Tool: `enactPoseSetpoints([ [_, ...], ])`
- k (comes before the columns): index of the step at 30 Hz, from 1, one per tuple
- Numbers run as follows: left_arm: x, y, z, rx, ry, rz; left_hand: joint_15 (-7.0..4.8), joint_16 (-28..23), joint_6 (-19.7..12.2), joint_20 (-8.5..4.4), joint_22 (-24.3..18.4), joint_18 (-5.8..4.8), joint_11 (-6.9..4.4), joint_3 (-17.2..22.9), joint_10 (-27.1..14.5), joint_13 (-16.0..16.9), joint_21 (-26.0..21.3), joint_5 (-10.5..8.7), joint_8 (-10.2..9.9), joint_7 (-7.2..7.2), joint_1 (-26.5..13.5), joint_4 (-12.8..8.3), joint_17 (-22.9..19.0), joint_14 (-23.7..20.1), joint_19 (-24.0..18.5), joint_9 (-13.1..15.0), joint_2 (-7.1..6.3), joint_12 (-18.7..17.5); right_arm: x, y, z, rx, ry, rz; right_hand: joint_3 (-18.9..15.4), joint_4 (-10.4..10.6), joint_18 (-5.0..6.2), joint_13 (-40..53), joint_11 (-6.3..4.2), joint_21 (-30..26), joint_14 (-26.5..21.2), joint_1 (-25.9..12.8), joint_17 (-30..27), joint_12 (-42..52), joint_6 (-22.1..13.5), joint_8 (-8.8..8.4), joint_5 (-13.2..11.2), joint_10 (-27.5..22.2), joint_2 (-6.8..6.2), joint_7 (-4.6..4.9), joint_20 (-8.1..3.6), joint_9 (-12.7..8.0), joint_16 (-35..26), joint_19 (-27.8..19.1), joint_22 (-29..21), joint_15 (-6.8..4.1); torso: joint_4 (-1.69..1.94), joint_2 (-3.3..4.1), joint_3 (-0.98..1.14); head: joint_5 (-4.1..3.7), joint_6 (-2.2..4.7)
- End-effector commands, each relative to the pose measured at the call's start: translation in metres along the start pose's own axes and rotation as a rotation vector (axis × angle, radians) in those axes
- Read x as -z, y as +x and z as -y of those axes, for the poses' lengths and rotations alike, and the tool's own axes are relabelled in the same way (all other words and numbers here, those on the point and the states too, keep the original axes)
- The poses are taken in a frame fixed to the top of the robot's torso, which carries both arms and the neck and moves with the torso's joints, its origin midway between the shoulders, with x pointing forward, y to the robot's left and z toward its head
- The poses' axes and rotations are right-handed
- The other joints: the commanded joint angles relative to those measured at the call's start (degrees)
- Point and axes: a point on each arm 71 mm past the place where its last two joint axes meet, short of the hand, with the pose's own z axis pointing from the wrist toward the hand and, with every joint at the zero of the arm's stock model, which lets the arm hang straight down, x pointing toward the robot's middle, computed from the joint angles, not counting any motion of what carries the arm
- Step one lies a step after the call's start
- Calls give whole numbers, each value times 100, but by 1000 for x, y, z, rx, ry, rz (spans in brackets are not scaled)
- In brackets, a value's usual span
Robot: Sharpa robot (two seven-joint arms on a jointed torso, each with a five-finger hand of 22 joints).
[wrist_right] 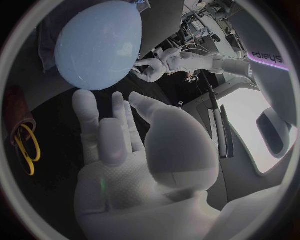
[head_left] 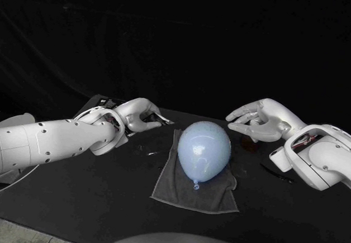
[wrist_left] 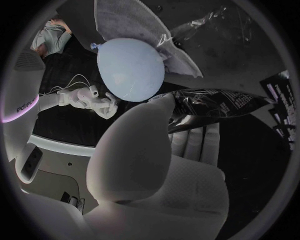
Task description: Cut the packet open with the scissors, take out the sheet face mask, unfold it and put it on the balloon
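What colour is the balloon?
The balloon is pale blue all over. The head view shows it best.

Setting: robot laboratory or test studio. Evidence: black table [head_left: 73, 204]; black cloth backdrop [head_left: 181, 38] hung behind its far edge; white robot left arm [head_left: 45, 140] and right arm [head_left: 334, 160] reaching over its side edges; grey towel [head_left: 210, 199] at centre.

Black cloth backdrop [head_left: 181, 38] hung beyond fingertips [head_left: 239, 116] (faint creases, little else). Black matte table [head_left: 65, 203] spread beneath fingertips, dimly lit. Grey floor strip [head_left: 10, 234] showed past table's near corner, well behind fingertips.
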Motion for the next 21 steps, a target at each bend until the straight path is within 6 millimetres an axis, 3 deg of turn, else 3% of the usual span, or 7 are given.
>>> enactPoseSetpoints([
  [1, -12, -18, 20, 34, 49, 38, 4, -39, 48, -10, -6, -31, -9, 28, 40, 4, -26, 19, 41, -8, -7, -2, -5, 40, 37, 239, -48, -32, -8, -14, -6, -13, -14, 39, 51, -4, 45, 50, -43, 93, 90, 78, 70, 92, 31, 23, 35, 174, 0, -34, -9, 17, 59, 78, 106, -49, -13, -8, 5, -65, 221],
  [4, -20, -29, 34, 33, 85, 52, 4, -39, 48, -10, -6, -31, -10, 33, 44, 4, -27, 19, 42, -6, -10, -3, -5, 42, 39, 241, -51, -34, -15, -23, -11, -4, -20, 55, 22, -6, 3, 208, -146, 316, 134, 115, 266, 302, 59, 45, 27, 568, -1, -103, -64, 35, 168, 205, 378, -127, -17, -9, 8, -102, 292],
  [9, -35, -40, 60, 32, 148, 63, 1, -41, 47, -11, -6, -30, -15, 48, 54, 5, -28, 19, 45, 0, -14, -6, -4, 49, 44, 245, -57, -38, -28, -34, -24, 28, -22, 46, -153, 88, -76, 1013, -311, 673, 188, 53, 523, 1089, 128, 53, 29, 1136, -15, -236, -203, 53, 333, 399, 820, -274, -19, -3, 8, -200, 488],
  [10, -36, -40, 63, 31, 155, 63, 1, -41, 47, -11, -6, -30, -15, 48, 54, 5, -28, 19, 45, 0, -14, -6, -4, 49, 44, 245, -57, -38, -30, -35, -26, 37, -20, 42, -185, 108, -94, 1368, -359, 757, 206, 68, 599, 1358, 162, 59, 45, 1014, 1, -245, -227, 62, 385, 444, 927, -303, -18, -1, 6, -218, 525],
  [12, -43, -41, 73, 27, 179, 63, 1, -41, 47, -11, -6, -30, -15, 48, 54, 5, -28, 19, 45, 0, -14, -6, -4, 49, 44, 245, -57, -38, -37, -36, -32, 78, -12, 26, -308, 177, -176, 3631, -398, 1025, 282, 51, 1064, 3531, 165, 63, 101, 955, -15, -331, -221, 118, 612, 599, 1272, -327, -13, -4, 7, -269, 607],
  [16, -54, -41, 86, 18, 211, 60, -2, -42, 46, -12, -5, -30, -19, 63, 63, 5, -29, 18, 47, 7, -18, -10, -3, 56, 49, 249, -63, -41, -50, -36, -41, 159, 9, 16, -390, 476, -226, 5817, -316, 1335, 383, -90, 1785, 5574, 145, 91, 135, 818, 135, -275, -214, 249, 916, 767, 1700, -269, -11, -2, 4, -377, 739],
  [21, -67, -38, 97, 5, 237, 56, -6, -44, 42, -13, -5, -29, -26, 84, 76, 6, -30, 18, 49, 18, -23, -15, -2, 66, 56, 254, -69, -46, -61, -32, -52, 221, 28, 38, -434, 648, -248, 6293, -292, 1442, 425, -197, 2069, 5999, 97, 91, 169, 844, 147, -252, -196, 309, 1024, 826, 1853, -248, -1, 11, 5, -472, 871],
])
